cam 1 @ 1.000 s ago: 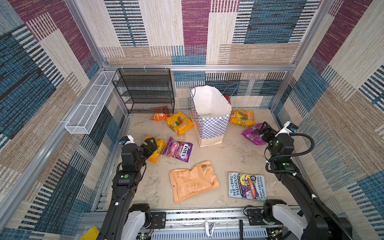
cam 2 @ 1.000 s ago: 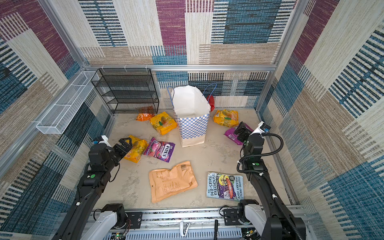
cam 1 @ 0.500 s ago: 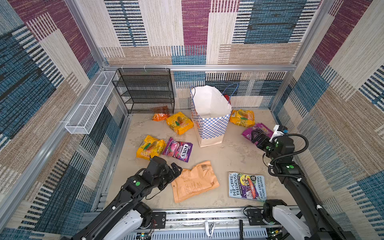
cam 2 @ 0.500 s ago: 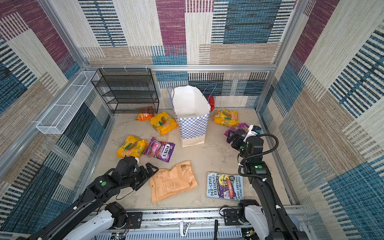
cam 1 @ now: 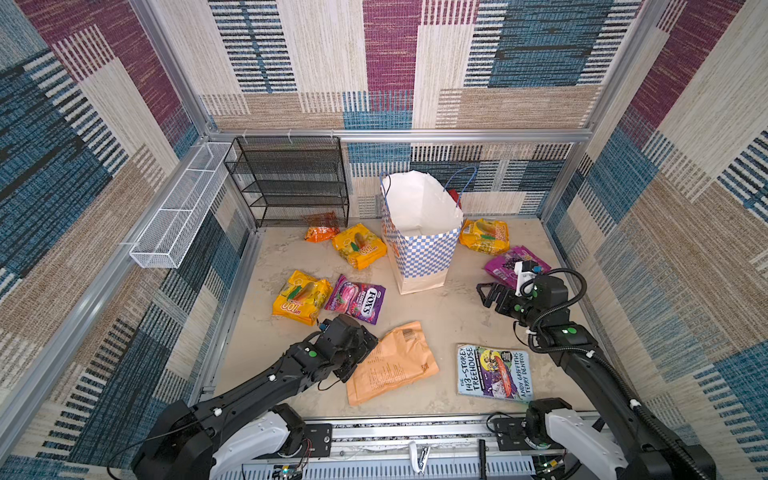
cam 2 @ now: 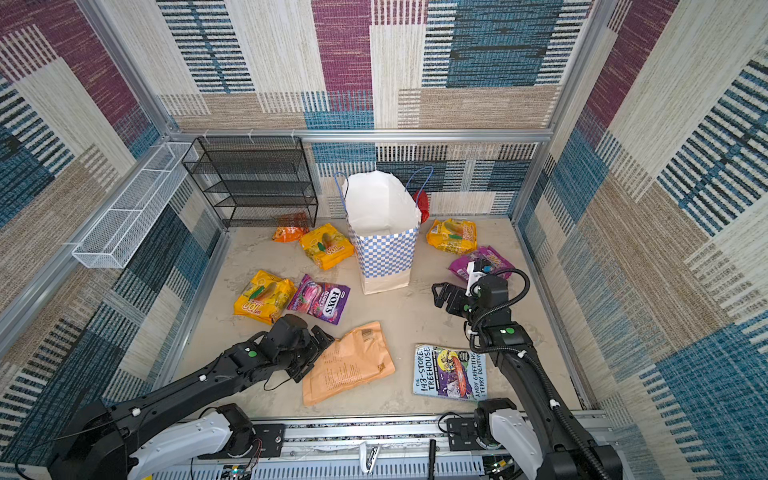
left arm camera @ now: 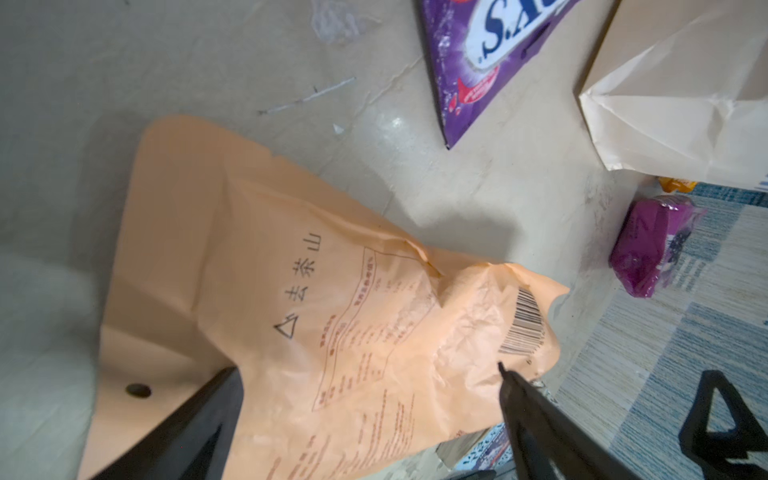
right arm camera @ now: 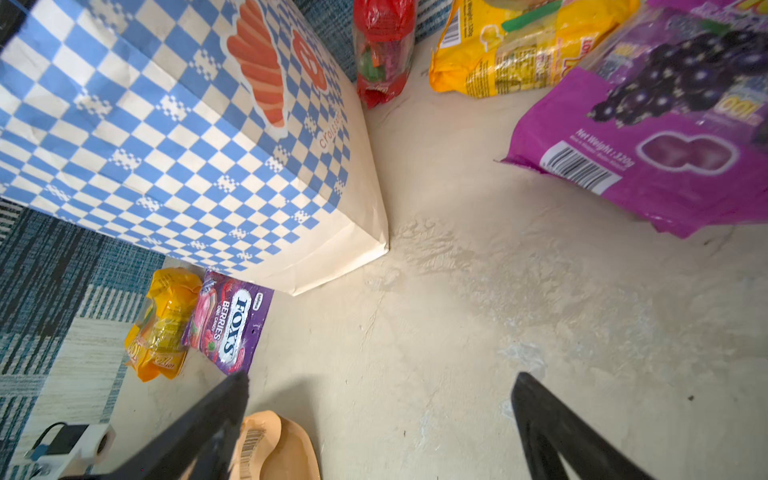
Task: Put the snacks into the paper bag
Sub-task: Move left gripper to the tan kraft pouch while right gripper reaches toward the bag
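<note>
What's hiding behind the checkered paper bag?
A red packet peeks out behind the paper bag. In both top views the bag covers most of it; anything else back there cannot be seen.

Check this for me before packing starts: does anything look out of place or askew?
The book at the front is no snack, so it looks out of place. The red packet is tucked behind the bag, mostly hidden from above. Nothing looks spilled.
</note>
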